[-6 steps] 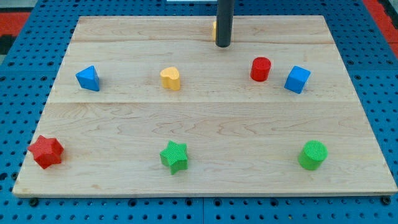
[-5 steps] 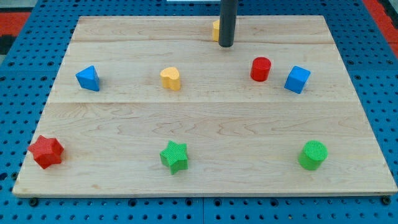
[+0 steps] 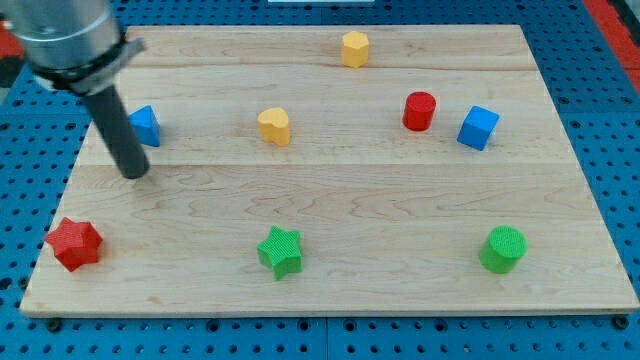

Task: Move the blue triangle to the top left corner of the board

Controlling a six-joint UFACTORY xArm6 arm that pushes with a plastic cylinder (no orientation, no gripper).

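The blue triangle [image 3: 147, 126] lies near the board's left edge, in its upper half, partly hidden by my rod. My tip [image 3: 134, 173] rests on the board just below the triangle and slightly to its left, close to it. The rod leans up and to the left from the tip. The top left corner of the wooden board [image 3: 135, 38] lies above the triangle.
A yellow heart [image 3: 274, 126] sits right of the triangle. A yellow hexagon [image 3: 354, 48] is at top centre. A red cylinder [image 3: 419, 110] and blue cube [image 3: 478, 127] are at right. A red star [image 3: 74, 243], green star [image 3: 280, 251] and green cylinder [image 3: 502, 248] line the bottom.
My tip has moved from the top centre, beside the yellow hexagon, far left and down to just below the blue triangle. The hexagon now shows in full. The blocks look unmoved.
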